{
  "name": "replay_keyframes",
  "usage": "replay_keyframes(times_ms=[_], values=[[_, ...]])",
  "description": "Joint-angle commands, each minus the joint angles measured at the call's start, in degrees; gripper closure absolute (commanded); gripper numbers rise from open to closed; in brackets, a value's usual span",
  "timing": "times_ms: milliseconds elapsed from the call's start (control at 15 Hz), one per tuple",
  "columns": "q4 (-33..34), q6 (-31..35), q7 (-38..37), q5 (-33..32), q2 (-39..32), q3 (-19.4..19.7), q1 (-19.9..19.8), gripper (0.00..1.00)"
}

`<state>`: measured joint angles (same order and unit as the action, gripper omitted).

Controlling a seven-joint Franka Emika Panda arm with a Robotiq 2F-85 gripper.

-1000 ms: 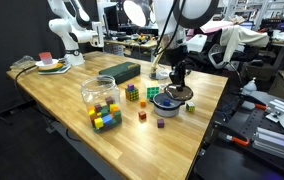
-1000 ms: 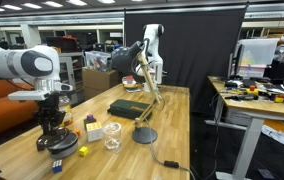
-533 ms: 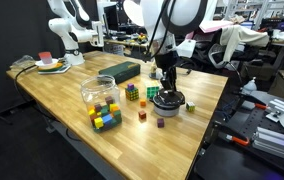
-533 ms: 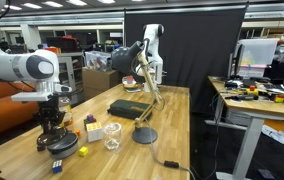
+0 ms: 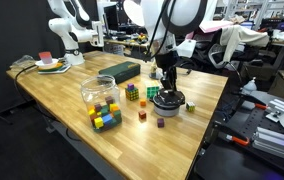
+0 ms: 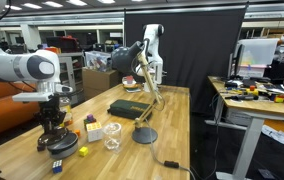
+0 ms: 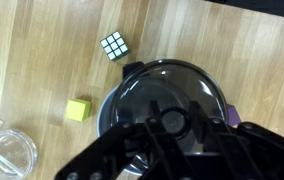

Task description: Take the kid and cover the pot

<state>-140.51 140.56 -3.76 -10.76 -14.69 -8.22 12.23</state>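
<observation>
A light grey pot (image 5: 169,105) stands near the table's edge, and a glass lid (image 5: 169,97) is partly over it. In the wrist view the lid (image 7: 167,85) covers only part of the pot's rim (image 7: 106,112), and its black knob sits between my fingers. My gripper (image 7: 172,122) is above the pot but off to one side, and closed around the knob. It shows in both exterior views (image 5: 167,86) (image 6: 50,126), pointing down onto the pot (image 6: 52,144).
A Rubik's cube (image 7: 113,45), a yellow block (image 7: 77,110), a purple block (image 7: 235,116) and a glass jar (image 7: 7,150) lie around the pot. A clear tub of coloured blocks (image 5: 100,96), a black box (image 5: 120,71) and a dark disc (image 6: 144,135) are farther off.
One second ago my gripper held the lid partly over the pot. It then moved over and down, bringing the lid closer to its place on the pot. Nothing has moved in the last half second.
</observation>
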Motion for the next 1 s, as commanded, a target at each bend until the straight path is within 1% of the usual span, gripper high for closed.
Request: replay_keyframes(times_ms=[0, 133, 400, 933], values=[[2.33, 0.13, -1.02, -1.17, -1.84, 1.46, -0.42, 0.92], [4.04, -0.2, -0.51, -0.63, -3.1, 2.3, -0.9, 0.92], [6.78, -0.89, 0.48, 0.06, -5.62, 2.66, -1.2, 0.92], [7.07, -1.52, 2.66, 2.35, -6.58, 1.83, -2.07, 0.92]])
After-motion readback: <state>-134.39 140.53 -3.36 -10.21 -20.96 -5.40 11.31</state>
